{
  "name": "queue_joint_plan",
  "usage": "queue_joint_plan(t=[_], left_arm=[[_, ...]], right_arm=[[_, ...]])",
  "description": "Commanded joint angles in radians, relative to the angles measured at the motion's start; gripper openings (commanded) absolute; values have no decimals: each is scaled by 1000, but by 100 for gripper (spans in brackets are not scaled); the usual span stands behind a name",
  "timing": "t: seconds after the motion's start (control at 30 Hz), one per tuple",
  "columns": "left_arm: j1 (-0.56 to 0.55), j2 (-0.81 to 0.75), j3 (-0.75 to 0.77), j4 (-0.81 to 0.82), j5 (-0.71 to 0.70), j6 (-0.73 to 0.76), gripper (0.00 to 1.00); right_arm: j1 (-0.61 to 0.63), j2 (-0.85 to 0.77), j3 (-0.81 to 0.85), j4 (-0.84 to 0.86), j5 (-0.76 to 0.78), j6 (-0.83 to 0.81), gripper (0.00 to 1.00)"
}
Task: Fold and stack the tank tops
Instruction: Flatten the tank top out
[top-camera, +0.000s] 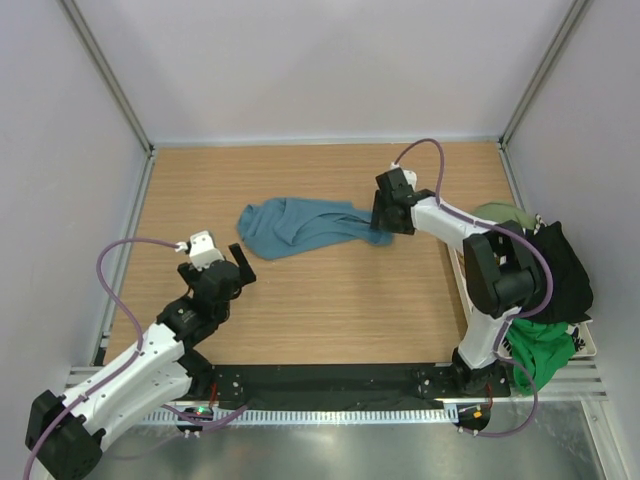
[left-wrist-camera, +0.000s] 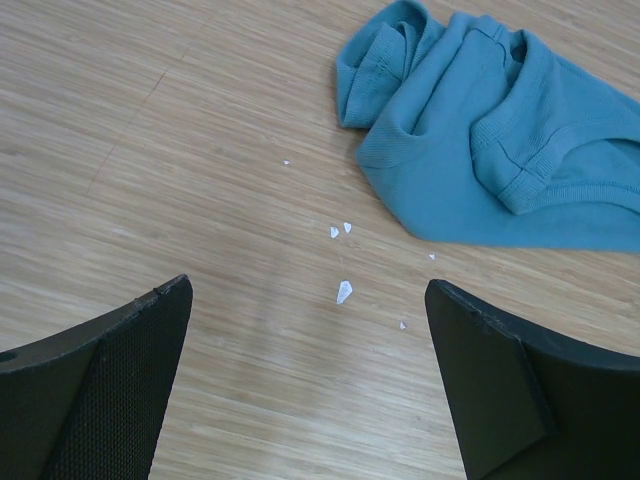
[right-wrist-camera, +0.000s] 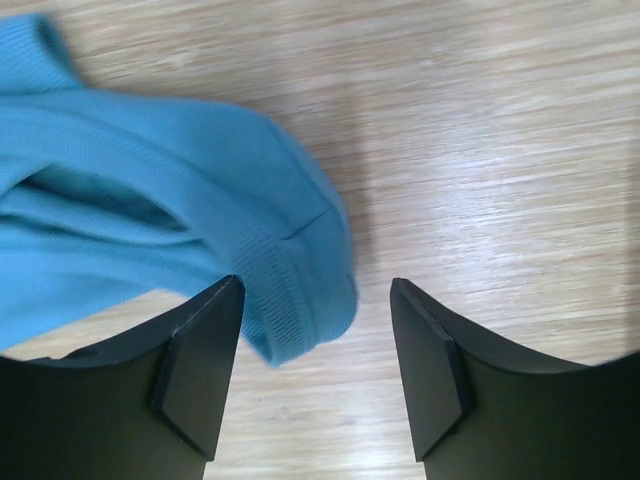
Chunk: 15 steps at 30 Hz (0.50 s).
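Top view, with the two wrist views. The teal top (top-camera: 300, 228) lies unfolded and bunched on the surface (top-camera: 330, 310), just toward 12 o'clock from its centre, its length running from 9 to 3 o'clock.

The right claw (top-camera: 385, 232) stands at the top's 3 o'clock end. In the right wrist view its jaws are released, and the ribbed hem (right-wrist-camera: 290, 330) sits in the gap beside the 9 o'clock finger, unclamped.

The left claw (top-camera: 215, 266) hovers at 8 o'clock from the top, well apart from it. It is released wide and grasps nothing. Below it, the left wrist view shows bare wood with small white flecks (left-wrist-camera: 343, 290).

Step in hand, as judged: spreading the first top flat, since no fold has been made. The next move calls for the right claw to clench on the hem, and for the left claw to reach the bunched 9 o'clock end, so that the cloth can be drawn out straight. A pull from one end alone would likely drag the heap rather than open it.

Container: a tray (top-camera: 590, 345) at the surface's 4 o'clock edge, mostly hidden, holds a heap of unfolded tops:
- a black top (top-camera: 555, 265)
- a green top (top-camera: 540, 358)
- an olive top (top-camera: 500, 212) at its far end
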Motion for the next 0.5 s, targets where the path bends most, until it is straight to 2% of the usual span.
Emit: queue_joint_plan(t=[0.0, 0.07, 0.2, 0.37, 0.47], left_arm=[[4, -17, -6, 29, -58, 3, 99], [4, -24, -8, 35, -63, 5, 100], [4, -27, -12, 39, -68, 8, 100], [4, -26, -14, 45, -63, 13, 100], [4, -27, -14, 44, -66, 13, 99]], right_arm=[[96, -70, 67, -10, 25, -62, 67], [151, -59, 140, -44, 10, -64, 67], [199, -19, 225, -21, -129, -41, 67], [257, 168, 435, -52, -234, -28, 73], [280, 282, 538, -65, -267, -16, 73]])
